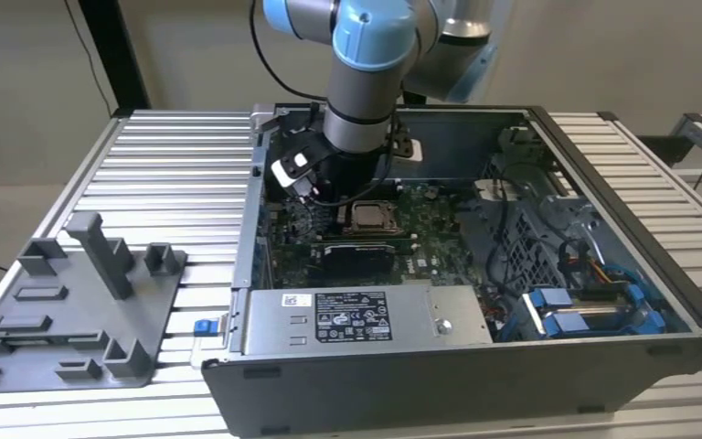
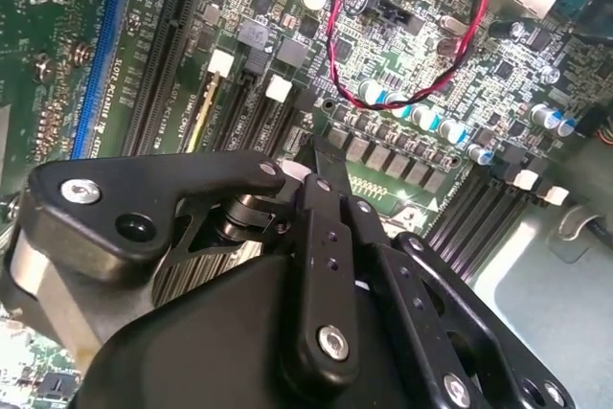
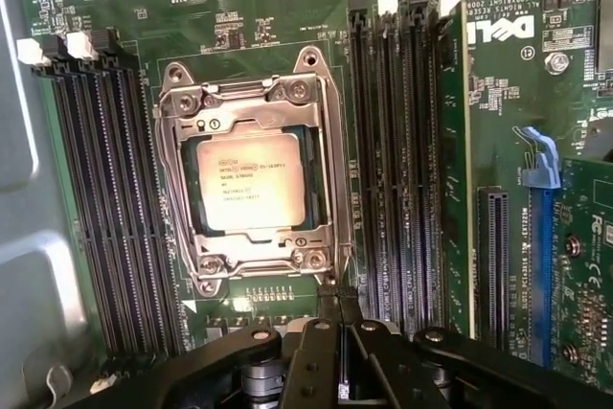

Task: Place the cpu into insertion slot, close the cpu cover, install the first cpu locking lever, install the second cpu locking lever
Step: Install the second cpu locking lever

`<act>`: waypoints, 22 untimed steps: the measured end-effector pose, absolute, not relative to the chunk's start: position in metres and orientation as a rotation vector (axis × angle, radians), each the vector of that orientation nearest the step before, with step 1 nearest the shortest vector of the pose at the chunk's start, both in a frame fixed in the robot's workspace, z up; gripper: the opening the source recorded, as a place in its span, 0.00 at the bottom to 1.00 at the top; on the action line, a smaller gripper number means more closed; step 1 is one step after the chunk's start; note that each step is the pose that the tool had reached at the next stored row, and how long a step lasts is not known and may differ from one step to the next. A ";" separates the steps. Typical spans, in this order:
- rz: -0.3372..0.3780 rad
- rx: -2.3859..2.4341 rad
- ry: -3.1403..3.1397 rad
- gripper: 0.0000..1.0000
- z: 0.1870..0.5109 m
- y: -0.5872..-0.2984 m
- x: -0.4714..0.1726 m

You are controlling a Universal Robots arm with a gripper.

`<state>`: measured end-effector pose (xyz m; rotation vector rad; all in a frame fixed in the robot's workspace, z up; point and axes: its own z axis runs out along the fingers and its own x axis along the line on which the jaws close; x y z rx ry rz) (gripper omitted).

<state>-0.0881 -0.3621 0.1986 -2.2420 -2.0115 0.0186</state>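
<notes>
- From my station, the first wrist view shows the cpu [image 3: 251,180] lying flat in the insertion slot [image 3: 251,184], silver-grey face up, its edges square with the socket.
- The cpu cover [image 3: 321,189] is down over it: the silvery frame rings the chip on all sides and the chip shows through the window.
- A thin locking lever [image 3: 342,174] runs along the cover's side that faces the long black memory slots [image 3: 402,160]; I cannot tell whether it is hooked home. A second wire lever [image 3: 165,179] lies along the opposite side.
- The gripper [image 3: 330,296] is empty, its jaws drawn together into one narrow tip. In the first wrist view that tip sits just off the cover's corner nearest the gripper, close to the lower end of the lever on the memory-slot side.
- The relation I am steering by: the lever's long axis runs straight away from the tip, so the socket lies directly ahead of the jaws and the lever end is the nearest part. Whether tip and lever touch, I cannot tell.
- In the exterior view the arm reaches down into the open computer case [image 1: 620,357], which rests on the ribbed counter [image 1: 168,174], with the gripper [image 1: 326,194] just toward the exterior view's left of the socket [image 1: 369,218].
- A grey fixture tray [image 1: 70,311] sits on the counter well apart from the case.
</notes>
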 end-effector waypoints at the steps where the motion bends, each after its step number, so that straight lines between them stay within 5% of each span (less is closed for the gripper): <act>1: 0.019 -2.242 -2.011 0.00 0.198 -0.362 -0.088; 22: 0.025 -2.239 -2.008 0.00 0.197 -0.363 -0.088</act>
